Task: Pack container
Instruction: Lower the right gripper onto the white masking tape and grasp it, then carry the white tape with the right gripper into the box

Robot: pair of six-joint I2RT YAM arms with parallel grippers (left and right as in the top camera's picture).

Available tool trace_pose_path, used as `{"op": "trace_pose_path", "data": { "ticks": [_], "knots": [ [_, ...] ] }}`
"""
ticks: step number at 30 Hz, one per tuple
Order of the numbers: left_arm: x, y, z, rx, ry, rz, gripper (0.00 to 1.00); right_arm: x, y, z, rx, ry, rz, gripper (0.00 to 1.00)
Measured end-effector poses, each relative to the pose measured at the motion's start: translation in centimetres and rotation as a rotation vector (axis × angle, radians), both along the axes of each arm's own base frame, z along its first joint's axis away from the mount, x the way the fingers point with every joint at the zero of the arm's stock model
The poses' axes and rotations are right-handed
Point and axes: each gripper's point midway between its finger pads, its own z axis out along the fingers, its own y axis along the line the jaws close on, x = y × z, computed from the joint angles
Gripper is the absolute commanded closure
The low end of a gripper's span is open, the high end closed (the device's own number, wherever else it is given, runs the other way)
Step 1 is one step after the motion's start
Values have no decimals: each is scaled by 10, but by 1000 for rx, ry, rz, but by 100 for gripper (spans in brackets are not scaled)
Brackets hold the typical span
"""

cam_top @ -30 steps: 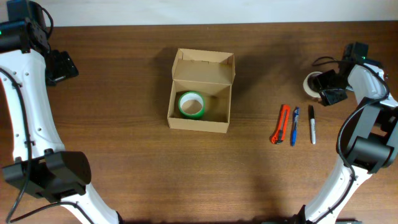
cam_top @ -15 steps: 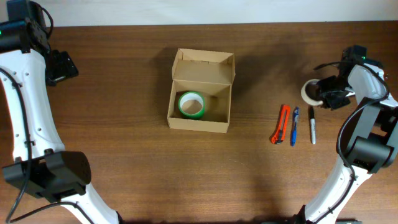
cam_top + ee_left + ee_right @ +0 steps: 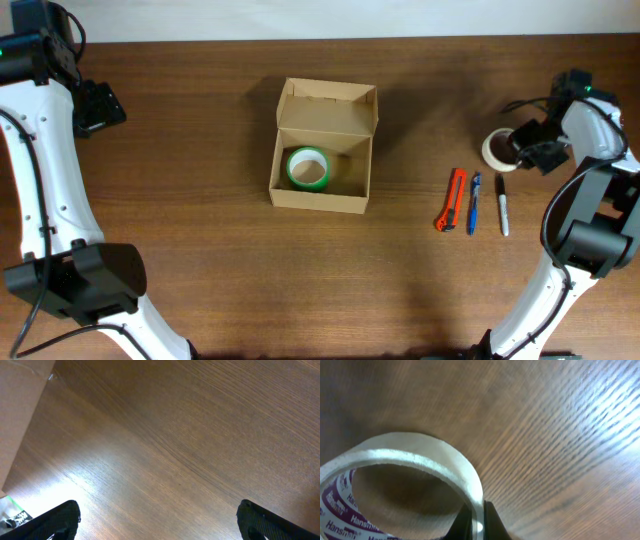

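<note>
The container (image 3: 297,192), a tan cardboard box with its flap lid raised at the back, stands mid-table with a green tape roll (image 3: 308,168) inside. At the far right a whitish tape roll (image 3: 493,149) (image 3: 420,460) is pinched through its wall by my right gripper (image 3: 515,146) (image 3: 477,522), shut on it, one finger inside the ring and one outside. My left gripper (image 3: 100,105) (image 3: 159,520) hovers at the far left over bare wood, open, with nothing between its fingers. A tan edge of something other than the container (image 3: 20,405) shows at the left of the left wrist view.
An orange utility knife (image 3: 451,200), a blue pen (image 3: 473,203) and a black marker (image 3: 502,201) lie side by side to the right of the box, just below the whitish roll. The table's back edge runs along the top of the overhead view.
My right gripper closed on the whitish tape roll's wall and shifted it slightly to the left. The left arm stayed still.
</note>
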Motion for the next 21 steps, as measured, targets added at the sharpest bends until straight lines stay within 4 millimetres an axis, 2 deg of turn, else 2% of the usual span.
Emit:
{"op": "trace_pose_path", "data": {
  "ticks": [4, 8, 12, 17, 19, 21],
  "knots": [
    [0, 0, 0, 0, 0, 0, 0, 16, -6, 39, -23, -44, 86, 97],
    [0, 0, 0, 0, 0, 0, 0, 30, -8, 93, -57, -102, 176, 96],
    [0, 0, 0, 0, 0, 0, 0, 32, 2, 145, -87, -141, 282, 96],
    [0, 0, 0, 0, 0, 0, 0, 34, 54, 205, -129, -205, 494, 96],
    [0, 0, 0, 0, 0, 0, 0, 36, 87, 229, -158, -245, 598, 96],
    [0, 0, 0, 0, 0, 0, 0, 42, 128, 253, -200, -319, 711, 96]
  ]
}}
